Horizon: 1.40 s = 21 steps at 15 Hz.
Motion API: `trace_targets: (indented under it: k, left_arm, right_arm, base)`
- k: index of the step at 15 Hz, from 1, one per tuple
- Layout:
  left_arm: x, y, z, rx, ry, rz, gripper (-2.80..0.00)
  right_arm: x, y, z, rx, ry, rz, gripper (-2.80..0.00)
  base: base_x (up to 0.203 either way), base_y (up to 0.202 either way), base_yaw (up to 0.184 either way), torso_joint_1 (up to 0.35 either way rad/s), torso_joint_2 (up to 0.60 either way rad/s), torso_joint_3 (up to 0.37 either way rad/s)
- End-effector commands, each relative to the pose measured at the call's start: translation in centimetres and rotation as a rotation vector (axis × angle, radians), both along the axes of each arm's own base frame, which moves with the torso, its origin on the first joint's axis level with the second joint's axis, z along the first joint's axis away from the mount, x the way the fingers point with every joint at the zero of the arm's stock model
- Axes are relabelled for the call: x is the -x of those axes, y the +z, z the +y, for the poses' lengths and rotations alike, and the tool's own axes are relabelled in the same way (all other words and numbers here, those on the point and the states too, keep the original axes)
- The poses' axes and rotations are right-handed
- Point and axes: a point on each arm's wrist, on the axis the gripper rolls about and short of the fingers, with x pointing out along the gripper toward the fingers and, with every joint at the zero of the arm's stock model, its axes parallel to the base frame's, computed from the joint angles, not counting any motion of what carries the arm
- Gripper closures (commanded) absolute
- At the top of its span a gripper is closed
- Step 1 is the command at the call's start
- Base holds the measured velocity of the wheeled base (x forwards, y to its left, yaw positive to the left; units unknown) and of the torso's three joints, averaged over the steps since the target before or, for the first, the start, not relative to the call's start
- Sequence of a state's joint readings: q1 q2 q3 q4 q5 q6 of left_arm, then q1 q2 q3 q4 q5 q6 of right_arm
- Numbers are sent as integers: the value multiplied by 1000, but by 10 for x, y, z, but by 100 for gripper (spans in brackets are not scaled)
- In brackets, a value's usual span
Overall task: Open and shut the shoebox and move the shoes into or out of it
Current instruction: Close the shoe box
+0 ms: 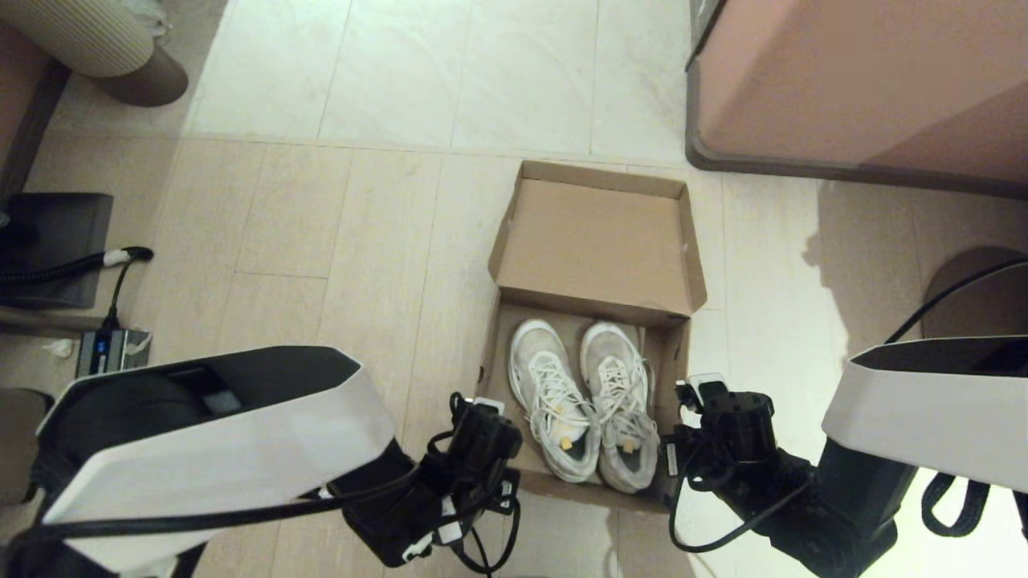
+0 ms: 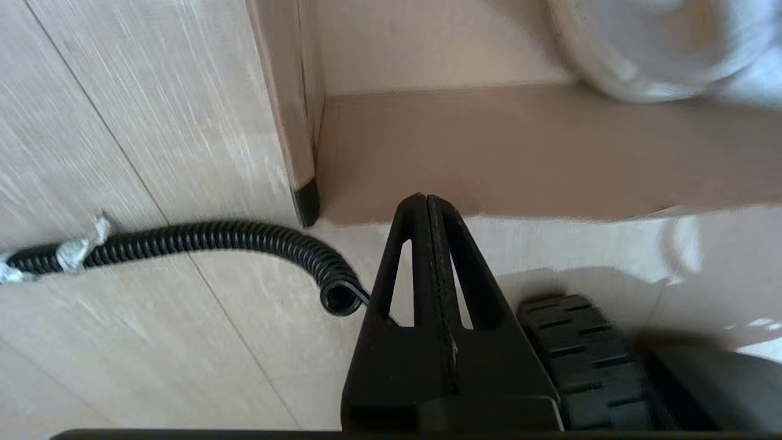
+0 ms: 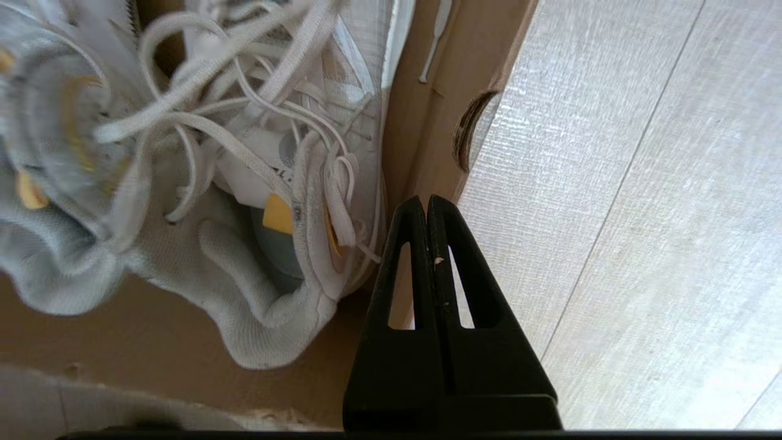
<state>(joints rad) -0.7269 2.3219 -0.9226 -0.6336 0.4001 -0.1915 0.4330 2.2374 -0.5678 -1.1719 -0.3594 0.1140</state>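
The brown cardboard shoebox [image 1: 673,353] stands open on the floor, its lid [image 1: 598,241] flipped back flat. Both white lace-up shoes [image 1: 554,401] lie side by side inside, toes toward the lid. A tan tag [image 3: 278,214] shows on the right shoe [image 3: 256,287]. My right gripper [image 3: 426,198] is shut and empty, low over the box's right wall [image 3: 421,122] beside that shoe's heel; the head view shows this right gripper [image 1: 707,401] at the box's right edge. My left gripper [image 2: 427,198] is shut and empty, by the box's near left corner with black tape [image 2: 307,205]; the left gripper [image 1: 479,421] sits outside the box.
A large pinkish cabinet [image 1: 867,80] stands at the back right. A black coiled cable [image 1: 72,269] and a power unit [image 1: 112,349] lie at the far left. In the left wrist view the coiled cable [image 2: 201,238] and a black wheel [image 2: 586,348] are close by.
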Motion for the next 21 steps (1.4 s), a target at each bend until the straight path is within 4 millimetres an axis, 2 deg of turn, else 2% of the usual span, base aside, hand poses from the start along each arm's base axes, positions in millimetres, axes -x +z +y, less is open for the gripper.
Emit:
trace_targets:
  k: [1, 6, 10, 16, 20, 21]
  left_arm:
    - [0, -17, 0, -26, 1, 26, 0]
    - [-13, -29, 2, -59, 10, 26, 0]
    - [-27, -28, 1, -82, 3, -2, 0]
    - [0, -30, 21, -184, -28, 138, 0]
    - [12, -32, 22, -185, -37, 160, 0]
    - [13, -27, 19, -167, -35, 148, 0]
  right_arm:
    - [3, 14, -1, -14, -1, -31, 0]
    - [13, 18, -6, -21, -9, -19, 0]
    - [14, 18, -7, -24, -10, -18, 0]
    - [15, 26, -8, -51, -17, -40, 0]
    - [15, 29, -8, -55, -16, -48, 0]
    - [14, 29, -8, -56, -16, -51, 0]
  base:
    - [0, 0, 0, 0, 0, 0]
    - [0, 0, 0, 0, 0, 0]
    - [0, 0, 0, 0, 0, 0]
    - [0, 0, 0, 0, 0, 0]
    - [0, 0, 0, 0, 0, 0]
    - [0, 0, 0, 0, 0, 0]
